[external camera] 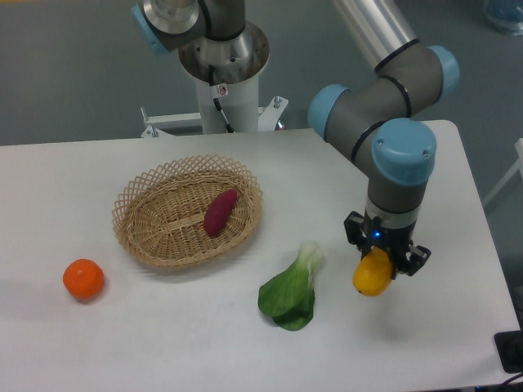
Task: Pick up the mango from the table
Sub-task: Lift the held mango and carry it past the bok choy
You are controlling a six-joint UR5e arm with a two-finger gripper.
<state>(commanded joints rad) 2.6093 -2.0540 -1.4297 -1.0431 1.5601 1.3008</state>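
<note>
Near the right side of the table [98,343], the mango [372,273] is squeezed tight by the gripper [386,260], already lifted off the table.

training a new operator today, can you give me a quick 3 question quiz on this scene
1. True or false: the sweet potato lies inside the wicker basket.
2. Multiple choice: what do the jaws of the gripper close on? A) the orange B) the mango C) the bok choy
3. Fill in: the leafy green vegetable lies on the table between the basket and the ____.

Key
1. True.
2. B. The jaws sit on either side of the mango's top, near the table's right edge.
3. Mango.
</note>
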